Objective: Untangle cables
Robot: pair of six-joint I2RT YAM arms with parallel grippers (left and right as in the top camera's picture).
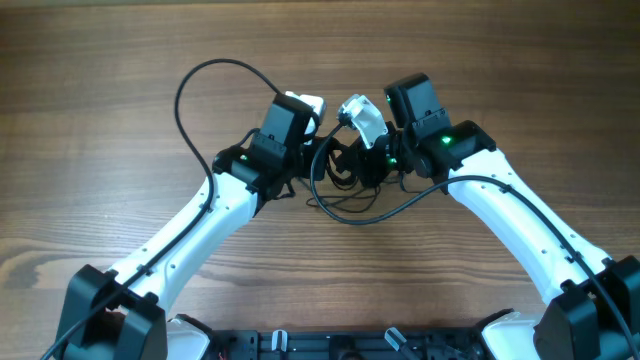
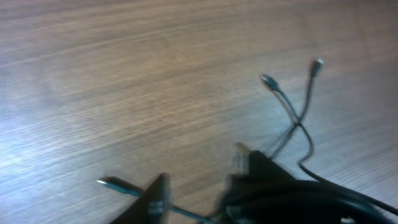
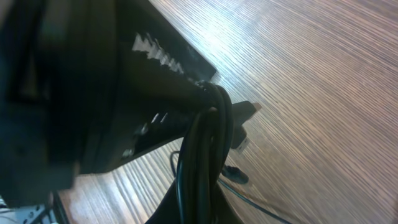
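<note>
Pulling with the right pincer (image 3: 224, 99) clamped on the cables (image 3: 199, 162) risked tightening their knot; whether the blurred left pincer (image 2: 202, 186) was shut was unclear.

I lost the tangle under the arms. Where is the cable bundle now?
In the overhead view the cable bundle sits near the table's middle, between the left gripper and the right gripper, whose shut fingers pinch it.
</note>
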